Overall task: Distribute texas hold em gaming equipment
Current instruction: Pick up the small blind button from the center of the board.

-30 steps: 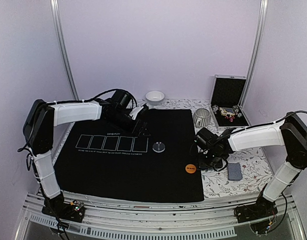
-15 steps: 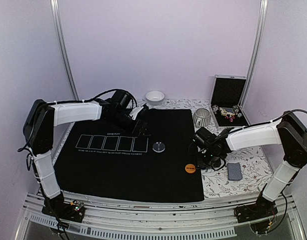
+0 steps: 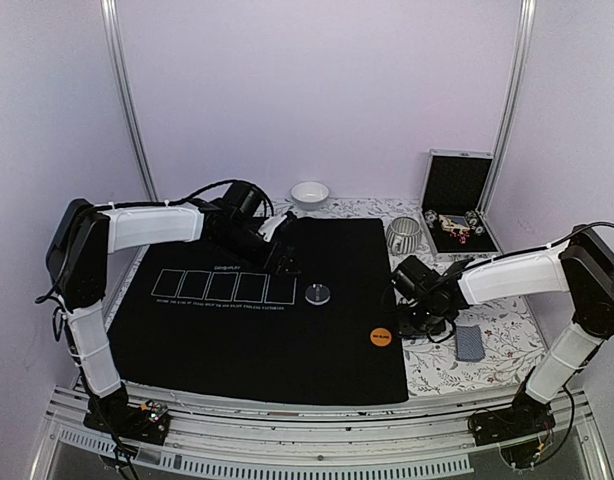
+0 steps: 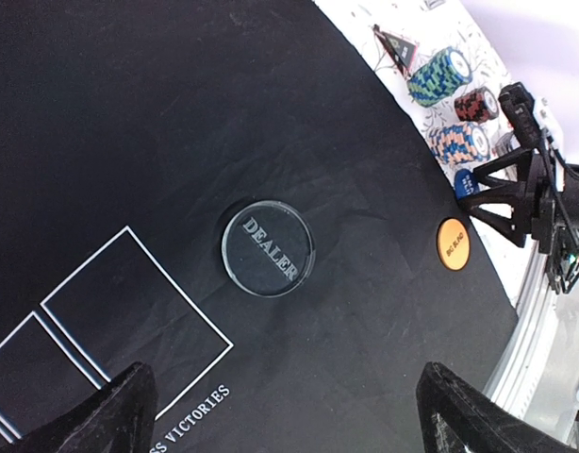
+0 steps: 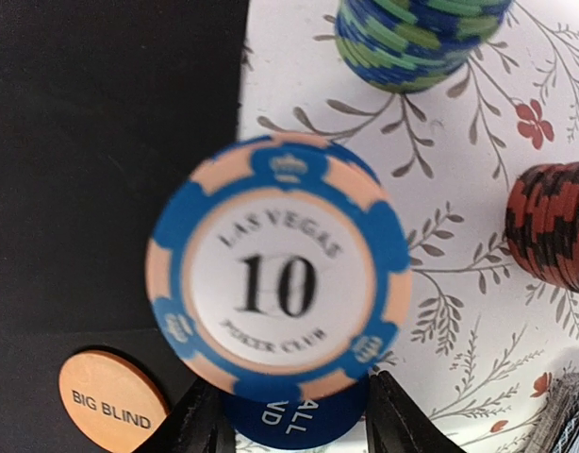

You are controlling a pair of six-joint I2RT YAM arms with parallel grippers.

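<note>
In the right wrist view my right gripper is shut on the blue "SMALL BLIND" disc, beside a stack topped by a blue-and-peach "10" poker chip, which looks raised and slightly blurred. Below it in the view is the blue disc, with the orange "BIG BLIND" disc to its left on the black mat. Green and red chip stacks stand beyond. From above, the right gripper is at the mat's right edge. My left gripper hangs open over the mat near the clear "DEALER" disc. The card deck lies on the floral cloth.
A ribbed metal mug stands behind the right gripper, and a white bowl sits at the back. An open case is at the back right. The black mat has several card outlines printed on it.
My right gripper's fingers have closed in on the blue disc, and the wrist shifted slightly back to the right. The left arm has not moved.
</note>
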